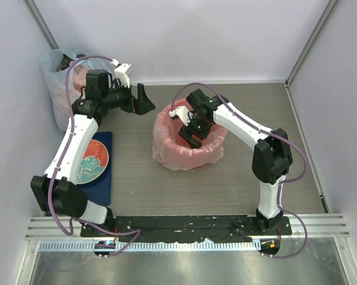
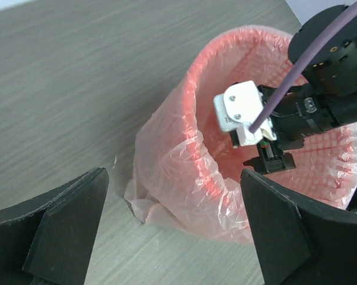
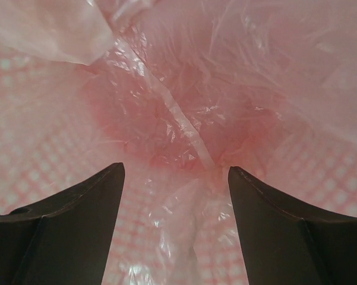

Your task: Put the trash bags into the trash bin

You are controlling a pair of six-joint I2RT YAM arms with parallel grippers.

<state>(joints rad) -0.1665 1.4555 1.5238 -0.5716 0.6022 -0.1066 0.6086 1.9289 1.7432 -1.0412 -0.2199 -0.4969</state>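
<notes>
The pale-pink trash bag (image 1: pixel 169 151) lines the round red mesh trash bin (image 1: pixel 215 144), draped over its rim and down its outside. It also shows in the left wrist view (image 2: pixel 178 178) and fills the right wrist view (image 3: pixel 184 113). My right gripper (image 1: pixel 196 132) is open and reaches down inside the bin, with crinkled bag film between its fingers (image 3: pixel 175 196). My left gripper (image 1: pixel 144 100) is open and empty, hovering above the table just left of the bin (image 2: pixel 344 160).
A large bluish-clear plastic bag (image 1: pixel 62 89) with pink lumps stands at the back left corner. A patterned plate (image 1: pixel 93 161) lies on a dark blue mat (image 1: pixel 104 187) at the left. Walls enclose the table on three sides.
</notes>
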